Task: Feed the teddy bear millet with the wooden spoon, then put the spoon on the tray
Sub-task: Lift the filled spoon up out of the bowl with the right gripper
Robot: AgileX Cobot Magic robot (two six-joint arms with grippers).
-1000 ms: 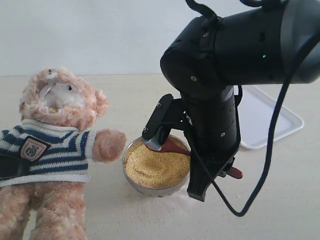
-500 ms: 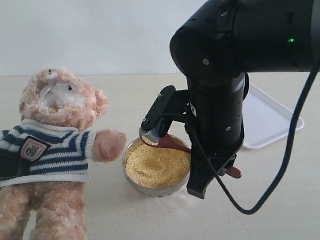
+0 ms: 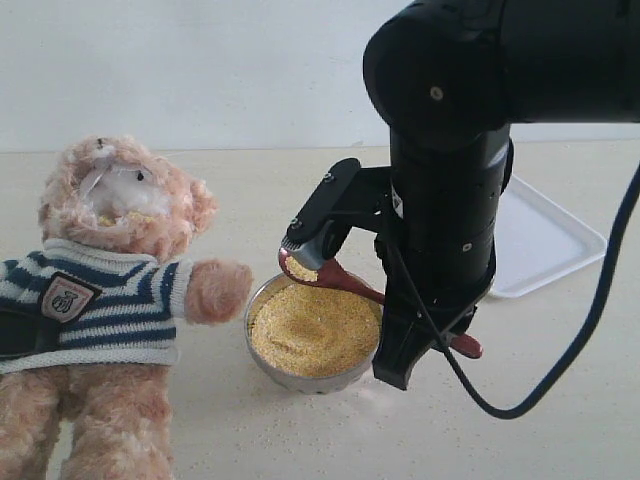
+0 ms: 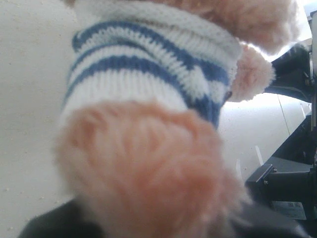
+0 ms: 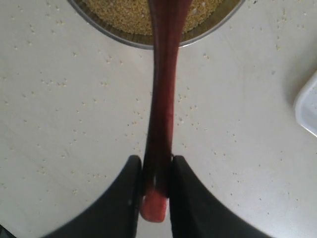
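My right gripper (image 5: 156, 171) pinches the wooden spoon (image 5: 162, 89). The spoon is higher over the millet (image 3: 310, 335) now, with grains inside.

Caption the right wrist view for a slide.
Right pincer clamps the wooden spoon near its handle end, the spoon reaching over the steel bowl of millet.

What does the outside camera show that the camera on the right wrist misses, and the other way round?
Only the outside view shows the teddy bear and the far end of the spoon, loaded and held above the bowl. Only the right wrist view shows up close the right gripper pinching the spoon's handle near its end. Both show the spoon, the bowl of millet and part of the tray.
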